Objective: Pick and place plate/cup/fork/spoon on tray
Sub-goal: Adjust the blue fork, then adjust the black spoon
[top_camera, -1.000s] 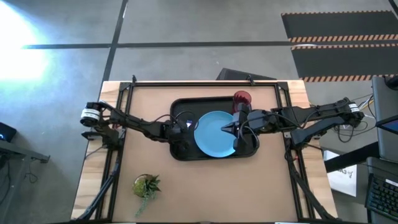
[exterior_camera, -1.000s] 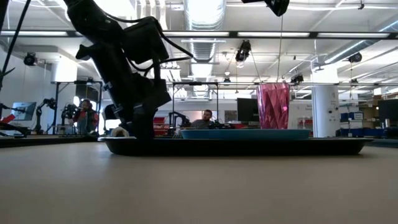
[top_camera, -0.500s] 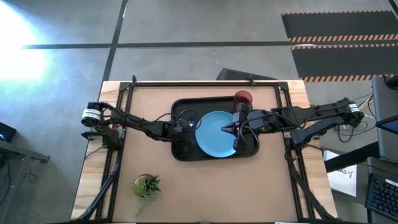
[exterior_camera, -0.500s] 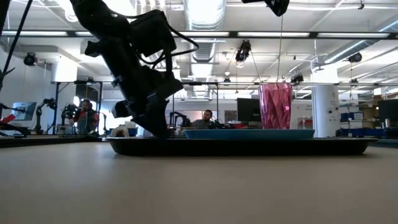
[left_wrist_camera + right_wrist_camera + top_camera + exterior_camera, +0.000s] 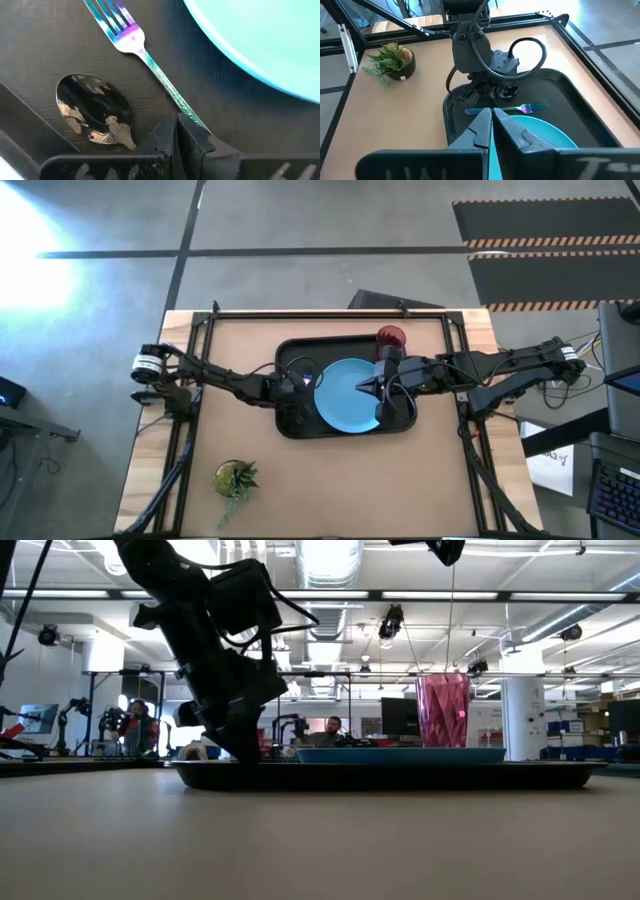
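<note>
Tray (image 5: 290,425) contents we recorded: plate (image 5: 345,395), cup (image 5: 390,337), fork (image 5: 145,52), spoon (image 5: 95,112), all placed; left pincer (image 5: 176,131) and right pincer (image 5: 491,116) clenched, empty.

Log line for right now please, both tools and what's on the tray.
left tool: shut, beside fork handle, in tray | right tool: shut, over plate | spoon, cup: in tray

Table (image 5: 330,470): black tray (image 5: 345,428), potted plant (image 5: 235,478).
</note>
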{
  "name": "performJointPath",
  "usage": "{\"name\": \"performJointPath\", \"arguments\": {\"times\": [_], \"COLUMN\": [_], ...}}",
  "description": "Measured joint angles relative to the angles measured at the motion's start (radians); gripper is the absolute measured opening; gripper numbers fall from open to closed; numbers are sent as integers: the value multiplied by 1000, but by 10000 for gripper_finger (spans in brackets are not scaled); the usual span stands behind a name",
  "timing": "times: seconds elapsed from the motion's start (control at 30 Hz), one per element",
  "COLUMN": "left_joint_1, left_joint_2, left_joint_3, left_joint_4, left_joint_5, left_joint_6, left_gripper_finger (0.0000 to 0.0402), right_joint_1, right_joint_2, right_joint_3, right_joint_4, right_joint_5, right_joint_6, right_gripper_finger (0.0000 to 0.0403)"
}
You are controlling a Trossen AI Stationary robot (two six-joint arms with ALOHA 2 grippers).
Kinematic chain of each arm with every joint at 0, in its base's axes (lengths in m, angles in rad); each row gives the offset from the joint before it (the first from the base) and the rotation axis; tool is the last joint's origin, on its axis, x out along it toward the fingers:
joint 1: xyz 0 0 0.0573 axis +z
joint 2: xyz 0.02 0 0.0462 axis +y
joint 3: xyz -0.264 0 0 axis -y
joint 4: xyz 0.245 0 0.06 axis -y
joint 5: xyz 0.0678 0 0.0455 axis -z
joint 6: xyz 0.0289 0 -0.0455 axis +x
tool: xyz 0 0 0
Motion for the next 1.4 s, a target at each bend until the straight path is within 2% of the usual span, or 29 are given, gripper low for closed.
{"name": "performJointPath", "arguments": {"times": [0.43, 0.7, 0.93, 1.4], "left_joint_1": [-19, -25, -25, -29], "left_joint_2": [68, 72, 72, 14], "left_joint_3": [27, 93, 89, 91], "left_joint_4": [32, 49, 62, -212], "left_joint_5": [5, 40, 33, 2], "left_joint_6": [-2, 0, 2, -2], "left_gripper_finger": [0, 0, 0, 0], "right_joint_1": [0, 0, 0, 0], "right_joint_2": [0, 0, 0, 0], "right_joint_3": [0, 0, 0, 0], "right_joint_4": [0, -4, -8, -44], "right_joint_5": [0, 0, 0, -1], "right_joint_6": [-1, -1, -1, -1], "right_gripper_finger": [9, 9, 9, 9]}}
